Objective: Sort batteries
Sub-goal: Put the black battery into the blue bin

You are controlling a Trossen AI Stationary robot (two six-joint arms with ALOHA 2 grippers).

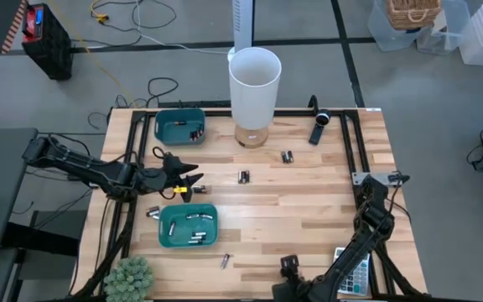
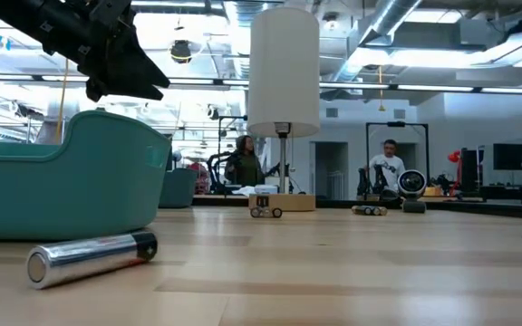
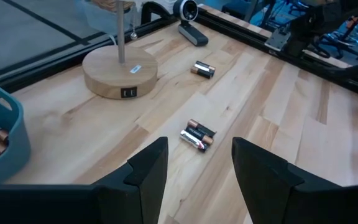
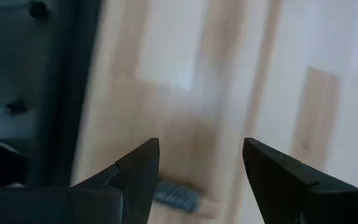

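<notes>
Small silvery and dark batteries lie scattered on the wooden table: three mid-table, a pair [image 1: 287, 156] beyond it, a few beside the near teal bin [image 1: 188, 225], and one [image 1: 224, 261] by the near edge. My left gripper [image 1: 193, 174] is open and hovers between the two bins. In its wrist view the left gripper [image 3: 199, 149] looks toward the three mid-table batteries [image 3: 197, 135]. The far teal bin [image 1: 179, 126] also holds batteries. My right gripper [image 1: 289, 265] is open and moving at the near edge; the right gripper [image 4: 201, 162] is over bare wood.
A white lamp [image 1: 254, 84] on a round wooden base [image 3: 120, 78] stands at the far middle. A black oblong device [image 1: 319, 127] lies to its right. A calculator [image 1: 355, 273] sits at the near right corner, a small plant [image 1: 128, 281] at the near left. People stand in the room behind.
</notes>
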